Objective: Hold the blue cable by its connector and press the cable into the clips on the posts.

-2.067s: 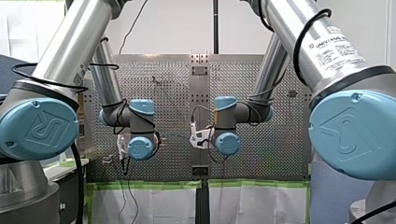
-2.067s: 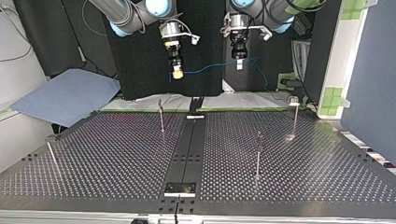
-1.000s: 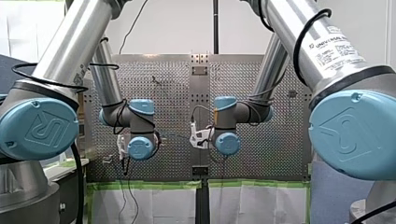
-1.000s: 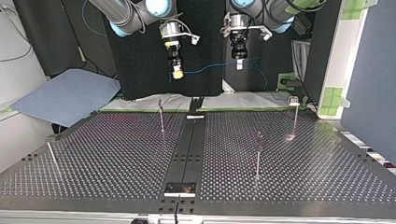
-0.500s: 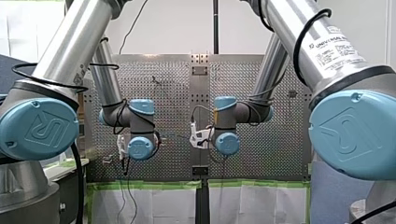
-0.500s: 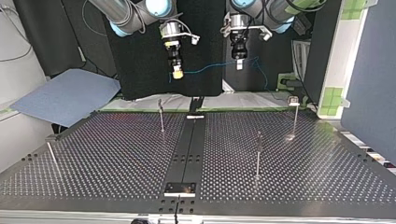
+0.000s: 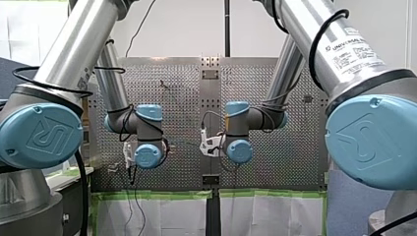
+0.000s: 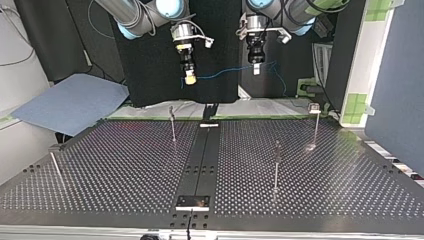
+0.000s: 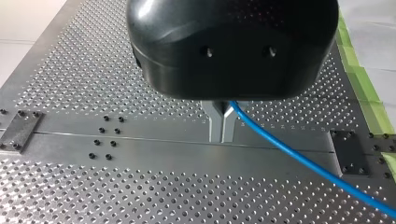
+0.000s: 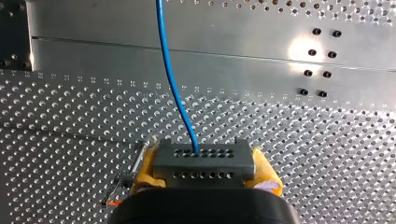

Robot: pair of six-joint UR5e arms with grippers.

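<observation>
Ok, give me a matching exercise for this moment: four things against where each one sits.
Things:
1. connector
2. cable
3. posts
4. blue sheet

Places:
a. upright on the table
b. between yellow pads
c. pinched by metal fingers
d. lying beside the table

Pairs: 1-b, 2-c, 3-a, 4-d

Behind my perforated desk (image 8: 125,165) the top view shows a black panel (image 8: 150,65), a blue-grey sheet (image 8: 70,102) lying at the view's left and a dark blue partition (image 8: 400,75) at its right. In the front view, green tape (image 7: 157,194) edges the desk above white sheets (image 7: 162,216).
</observation>
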